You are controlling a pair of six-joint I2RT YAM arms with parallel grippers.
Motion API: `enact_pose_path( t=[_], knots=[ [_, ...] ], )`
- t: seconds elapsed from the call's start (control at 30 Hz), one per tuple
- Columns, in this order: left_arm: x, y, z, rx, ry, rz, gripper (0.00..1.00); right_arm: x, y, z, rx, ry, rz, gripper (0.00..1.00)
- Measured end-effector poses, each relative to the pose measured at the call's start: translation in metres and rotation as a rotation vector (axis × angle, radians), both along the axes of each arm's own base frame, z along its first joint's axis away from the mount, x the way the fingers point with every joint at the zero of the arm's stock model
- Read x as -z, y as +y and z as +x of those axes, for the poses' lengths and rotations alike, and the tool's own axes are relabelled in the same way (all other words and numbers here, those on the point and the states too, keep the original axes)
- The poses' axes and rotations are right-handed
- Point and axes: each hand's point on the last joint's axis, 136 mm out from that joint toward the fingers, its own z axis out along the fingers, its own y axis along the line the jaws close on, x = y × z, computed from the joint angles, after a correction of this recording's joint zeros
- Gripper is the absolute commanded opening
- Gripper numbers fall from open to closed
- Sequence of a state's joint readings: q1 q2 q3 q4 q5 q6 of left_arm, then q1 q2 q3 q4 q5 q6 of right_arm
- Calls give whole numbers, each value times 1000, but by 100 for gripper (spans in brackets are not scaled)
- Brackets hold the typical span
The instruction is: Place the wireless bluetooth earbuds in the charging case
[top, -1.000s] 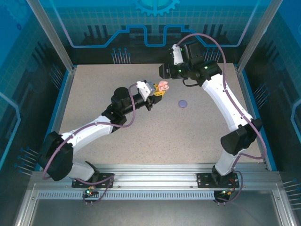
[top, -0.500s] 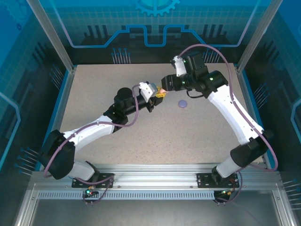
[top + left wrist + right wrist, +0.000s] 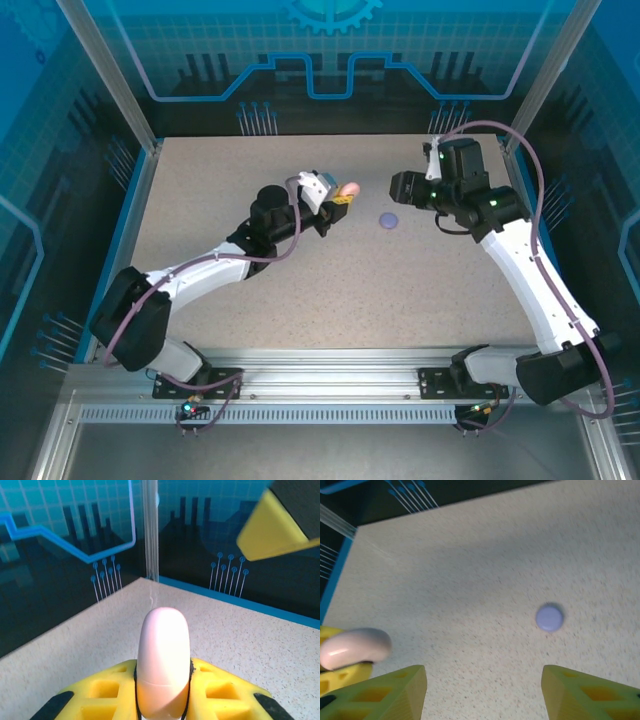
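The right jaws have drawn back, apart; left jaws clamp a smooth, rounded pale-pink case.

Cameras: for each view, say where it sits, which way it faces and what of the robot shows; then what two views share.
Top external: above, behind the bases, looking down on the table; both arms show.
Left wrist: on the left arm, facing the far wall; its jaws clamp the pink case.
Right wrist: on the right arm, looking down at the purple disc; its open jaws show.
Shared: both wrist views show the pink case.
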State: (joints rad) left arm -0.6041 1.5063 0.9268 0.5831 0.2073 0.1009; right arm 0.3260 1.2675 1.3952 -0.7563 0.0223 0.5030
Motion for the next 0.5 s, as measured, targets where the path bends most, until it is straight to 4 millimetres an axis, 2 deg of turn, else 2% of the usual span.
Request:
enact_pose_path(
  t=[0.17, 0.27, 0.37, 0.5],
  knots=[
    [55, 3, 15, -63, 226, 5, 0, 56, -4, -10, 34, 124, -10, 63],
    [88, 6, 24, -102, 378, 0, 0, 81, -7, -17, 52, 179, -14, 63],
    [110, 7, 37, -139, 509, -25, 0, 99, -9, -23, 66, 215, -14, 63],
    [127, 7, 55, -168, 653, -74, 0, 109, -10, -27, 79, 230, -7, 63]
  ],
)
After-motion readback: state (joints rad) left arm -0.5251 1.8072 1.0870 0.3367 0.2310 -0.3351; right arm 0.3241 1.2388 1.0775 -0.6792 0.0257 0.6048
